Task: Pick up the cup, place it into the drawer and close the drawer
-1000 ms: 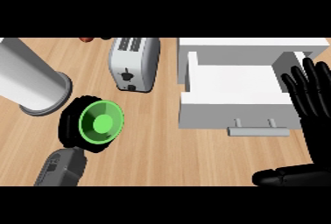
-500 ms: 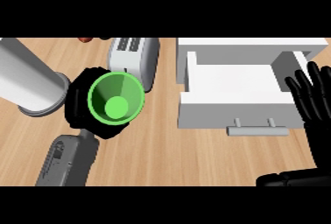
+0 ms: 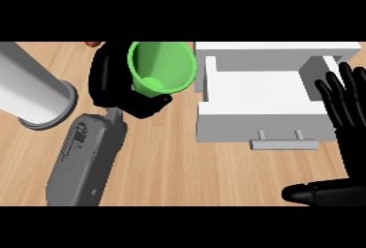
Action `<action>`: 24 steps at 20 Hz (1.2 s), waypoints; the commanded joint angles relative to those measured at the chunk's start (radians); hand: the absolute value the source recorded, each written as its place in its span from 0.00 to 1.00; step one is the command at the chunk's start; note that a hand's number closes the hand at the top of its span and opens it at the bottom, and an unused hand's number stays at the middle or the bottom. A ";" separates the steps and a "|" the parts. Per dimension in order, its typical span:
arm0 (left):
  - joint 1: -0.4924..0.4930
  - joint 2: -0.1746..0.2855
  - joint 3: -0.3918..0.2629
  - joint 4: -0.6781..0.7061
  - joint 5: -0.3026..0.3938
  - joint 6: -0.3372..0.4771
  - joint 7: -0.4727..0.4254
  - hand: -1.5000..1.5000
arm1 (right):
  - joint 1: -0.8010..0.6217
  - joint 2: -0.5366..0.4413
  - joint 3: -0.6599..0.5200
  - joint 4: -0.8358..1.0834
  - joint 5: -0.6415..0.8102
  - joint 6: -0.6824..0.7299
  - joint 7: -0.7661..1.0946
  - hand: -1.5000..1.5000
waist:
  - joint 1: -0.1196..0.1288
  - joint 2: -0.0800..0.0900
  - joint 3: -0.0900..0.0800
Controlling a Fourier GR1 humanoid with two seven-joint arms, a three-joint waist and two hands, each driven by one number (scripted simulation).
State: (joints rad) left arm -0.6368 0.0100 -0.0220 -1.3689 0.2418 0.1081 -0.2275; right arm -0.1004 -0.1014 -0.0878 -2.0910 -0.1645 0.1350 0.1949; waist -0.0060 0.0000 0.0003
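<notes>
My left hand (image 3: 109, 82) is curled round the green cup (image 3: 163, 65). The cup is tilted, mouth toward me, near the counter's (image 3: 186, 169) far edge, just left of the open white drawer (image 3: 261, 92). My right hand (image 3: 348, 111) rests at the right edge, fingers straight and spread. A grey cylinder (image 3: 32, 94) stands at the left edge.

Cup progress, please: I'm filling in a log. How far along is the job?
Done: the left hand is curled round the green cup, holding it tilted just left of the drawer. In hand: getting it over the open drawer. Left: setting it inside, then pushing the drawer shut; it stands open. The right hand rests open at the right edge.
</notes>
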 commanded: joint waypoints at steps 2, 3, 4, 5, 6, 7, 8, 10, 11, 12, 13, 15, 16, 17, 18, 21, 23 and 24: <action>-0.217 -0.010 -0.014 0.103 -0.028 0.104 0.083 1.00 | 0.025 0.011 0.020 -0.006 0.006 0.008 -0.012 0.00 | -0.011 0.001 0.000; -0.184 -0.010 -0.009 0.115 -0.051 0.087 0.056 1.00 | 0.018 -0.015 -0.025 -0.023 -0.039 0.019 0.012 0.00 | -0.005 0.001 0.000; -0.226 0.004 0.035 0.176 -0.037 0.057 0.055 1.00 | 0.041 0.023 0.014 -0.003 0.005 0.001 -0.025 0.00 | -0.006 0.002 0.000; -0.228 -0.004 0.026 0.168 -0.047 0.063 0.051 1.00 | 0.010 -0.002 -0.002 0.005 -0.020 0.016 0.003 0.00 | -0.003 0.001 0.000; -0.256 -0.007 0.039 0.222 -0.042 0.054 0.035 1.00 | -0.012 -0.029 -0.043 0.016 -0.045 0.024 0.013 0.00 | -0.005 0.002 0.000; -0.251 0.000 0.019 0.143 -0.046 0.073 0.122 1.00 | 0.091 -0.006 -0.011 -0.034 -0.023 0.040 -0.023 0.00 | -0.004 -0.001 0.000; -0.293 -0.010 -0.003 0.224 -0.043 0.114 0.079 1.00 | 0.058 -0.007 -0.012 -0.025 -0.013 0.030 -0.022 0.00 | -0.007 0.001 0.000; -0.336 -0.010 -0.028 0.289 -0.026 0.127 0.071 1.00 | 0.019 -0.003 0.000 0.003 -0.003 0.017 -0.005 0.00 | -0.008 0.002 0.000; -0.379 -0.010 -0.080 0.326 -0.016 0.176 0.062 1.00 | 0.006 0.001 -0.007 0.069 0.009 0.036 -0.085 0.00 | -0.013 0.004 0.000; -0.351 -0.010 -0.085 0.313 -0.004 0.173 0.068 1.00 | 0.056 -0.005 -0.018 0.013 -0.019 0.043 -0.052 0.00 | -0.010 0.001 0.000; -0.348 -0.010 -0.083 0.364 -0.011 0.165 0.027 1.00 | 0.025 -0.020 -0.035 0.040 -0.032 0.053 -0.058 0.00 | -0.010 0.002 0.000; -0.407 -0.010 -0.096 0.435 -0.004 0.199 0.008 1.00 | 0.044 -0.002 -0.029 0.028 -0.038 0.047 -0.062 0.00 | -0.014 0.003 0.000; -0.441 -0.010 -0.075 0.508 0.009 0.181 -0.019 1.00 | 0.085 0.032 0.028 0.033 0.038 0.039 -0.115 0.00 | -0.019 0.005 0.000; -0.479 -0.010 -0.077 0.563 0.027 0.178 -0.048 1.00 | -0.001 -0.025 -0.037 0.051 -0.034 0.046 -0.033 0.00 | -0.022 0.006 0.000; -0.493 -0.010 -0.084 0.574 0.066 0.211 -0.039 1.00 | 0.004 -0.007 -0.023 0.064 -0.021 0.042 -0.060 0.00 | -0.020 0.005 0.000; -0.547 -0.010 -0.070 0.630 0.060 0.213 -0.015 1.00 | 0.005 -0.011 -0.017 0.029 -0.021 0.040 -0.040 0.00 | -0.019 0.005 0.000; -0.528 -0.010 -0.143 0.699 0.119 0.242 -0.117 1.00 | 0.014 -0.025 -0.042 0.038 -0.033 0.046 -0.038 0.00 | -0.035 0.008 0.000; -0.511 -0.010 -0.194 0.680 0.141 0.258 -0.119 1.00 | 0.021 0.020 0.022 0.036 0.019 0.022 -0.056 0.00 | -0.027 0.006 0.000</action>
State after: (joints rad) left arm -1.1410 0.0002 -0.1458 -0.7641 0.3243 0.3372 -0.2789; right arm -0.0838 -0.1018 -0.0941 -2.0500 -0.1694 0.1693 0.1444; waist -0.0294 0.0052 0.0005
